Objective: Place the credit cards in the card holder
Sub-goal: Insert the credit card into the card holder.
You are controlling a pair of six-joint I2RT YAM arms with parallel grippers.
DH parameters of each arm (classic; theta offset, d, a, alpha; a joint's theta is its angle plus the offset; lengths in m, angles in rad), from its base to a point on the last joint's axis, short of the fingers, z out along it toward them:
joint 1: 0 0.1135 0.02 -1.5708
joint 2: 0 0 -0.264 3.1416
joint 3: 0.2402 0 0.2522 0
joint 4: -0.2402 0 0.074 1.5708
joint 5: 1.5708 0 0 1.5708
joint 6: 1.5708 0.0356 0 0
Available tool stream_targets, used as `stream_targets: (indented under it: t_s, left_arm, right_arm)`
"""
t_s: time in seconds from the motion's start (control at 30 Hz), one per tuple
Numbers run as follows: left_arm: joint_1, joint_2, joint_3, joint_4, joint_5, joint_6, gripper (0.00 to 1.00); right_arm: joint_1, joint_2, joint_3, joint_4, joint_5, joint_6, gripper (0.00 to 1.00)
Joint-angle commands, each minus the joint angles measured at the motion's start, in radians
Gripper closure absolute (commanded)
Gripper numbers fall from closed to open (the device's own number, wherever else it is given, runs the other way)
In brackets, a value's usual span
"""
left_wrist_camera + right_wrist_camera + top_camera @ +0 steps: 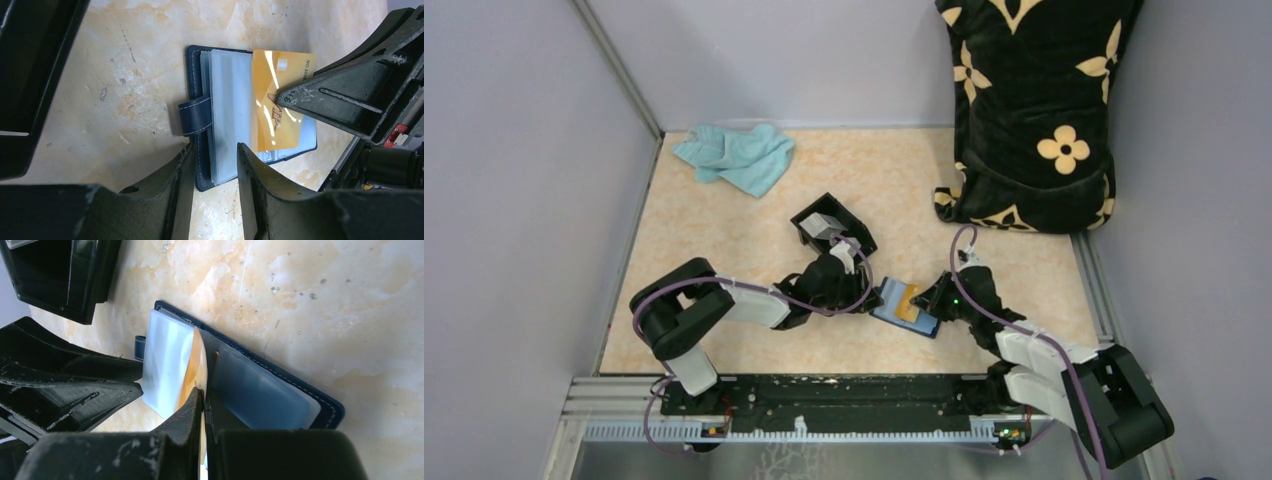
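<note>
My right gripper (204,392) is closed on the orange card (280,75), with the fingertips pinching one edge of it. The card lies over the open wallet (194,75), directly ahead of those fingertips, across the clear sleeves (227,100). One end of the card overhangs the wallet's edge. Whether any part of it sits inside a pocket, I cannot tell. One sleeve leaf stands raised beside the card, on the side toward my left gripper (215,150). That gripper's jaws stand partway apart and straddle the wallet's near edge. One finger is just outside the navy cover and the other is over the sleeves. Whether they clamp anything, I cannot tell. The closing tab (196,116) sticks out from the cover just beyond the outer finger. The wallet rests flat on the table (724,250), between my two grippers. A black box (55,275) stands near, beyond my left gripper, with a pale grey flat thing inside. A blue cloth (736,157) lies well apart, farther out past the box.
</note>
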Motion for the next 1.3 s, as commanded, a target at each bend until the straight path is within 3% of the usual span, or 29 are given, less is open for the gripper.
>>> stream_targets:
  t_s: [0.0, 0.4, 0.83, 1.27]
  left_arm:
    - [-0.019, 0.044, 0.002, -0.094, 0.033, 0.012, 0.57]
    - [-0.019, 0.051, 0.002, -0.096, 0.037, 0.006, 0.57]
    - [-0.021, 0.055, -0.023, -0.074, 0.037, -0.01, 0.57]
    - [-0.022, 0.057, -0.029, -0.072, 0.032, -0.006, 0.58]
  right_arm:
    - [0.062, 0.069, 0.006, -0.068, 0.085, -0.025, 1.0]
    - [0.117, 0.075, -0.015, -0.024, 0.085, 0.055, 1.0]
    - [0.12, -0.152, -0.064, -0.177, 0.129, 0.188, 1.0]
    - [0.12, 0.044, -0.093, 0.053, 0.077, 0.24, 1.0]
